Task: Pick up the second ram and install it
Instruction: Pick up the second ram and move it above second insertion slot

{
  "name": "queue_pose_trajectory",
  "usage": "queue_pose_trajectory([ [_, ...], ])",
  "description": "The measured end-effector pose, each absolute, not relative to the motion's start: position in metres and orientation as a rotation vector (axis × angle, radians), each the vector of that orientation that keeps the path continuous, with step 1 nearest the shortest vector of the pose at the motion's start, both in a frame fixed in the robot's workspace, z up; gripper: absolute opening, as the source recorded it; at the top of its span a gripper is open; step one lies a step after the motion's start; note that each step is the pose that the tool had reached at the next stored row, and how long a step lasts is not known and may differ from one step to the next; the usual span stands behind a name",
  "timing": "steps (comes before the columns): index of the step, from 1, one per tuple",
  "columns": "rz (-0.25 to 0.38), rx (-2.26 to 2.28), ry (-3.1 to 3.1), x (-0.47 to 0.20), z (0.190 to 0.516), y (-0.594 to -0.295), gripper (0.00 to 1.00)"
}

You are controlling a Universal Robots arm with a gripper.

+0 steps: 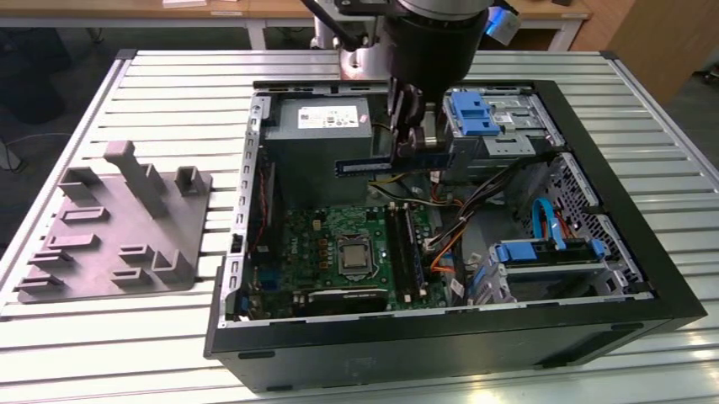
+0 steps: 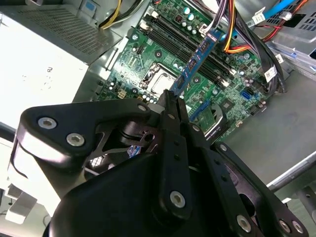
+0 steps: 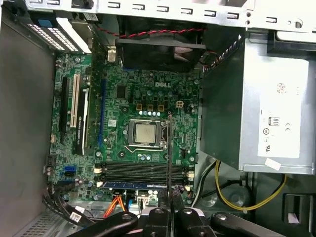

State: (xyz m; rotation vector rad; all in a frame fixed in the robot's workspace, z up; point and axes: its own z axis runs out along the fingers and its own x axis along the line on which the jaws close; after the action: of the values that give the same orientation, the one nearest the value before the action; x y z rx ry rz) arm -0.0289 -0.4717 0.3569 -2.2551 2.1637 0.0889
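Second ram (image 1: pixel 365 166) is held near its middle in the gripper (image 1: pixel 408 156), jaws clenched on the strip. It hangs over the open computer case (image 1: pixel 472 345), beside the power supply (image 1: pixel 326 126) at the case's far edge in the exterior view, above the motherboard (image 1: pixel 326 252) without touching it. In the first wrist view it shows edge-on above the memory slots (image 3: pixel 143 172), where another stick (image 3: pixel 133 185) sits in the outermost slot.

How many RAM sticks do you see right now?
2. The second ram is held by the gripper above the motherboard; the other stick sits in a motherboard slot, seen in the first wrist view. Others may be hidden.
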Motion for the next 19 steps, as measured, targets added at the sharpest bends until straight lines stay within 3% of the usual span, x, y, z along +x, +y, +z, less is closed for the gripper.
queue_pose_trajectory([
  [19, 0.089, -2.243, 2.175, -0.029, 0.331, -0.472, 0.13],
])
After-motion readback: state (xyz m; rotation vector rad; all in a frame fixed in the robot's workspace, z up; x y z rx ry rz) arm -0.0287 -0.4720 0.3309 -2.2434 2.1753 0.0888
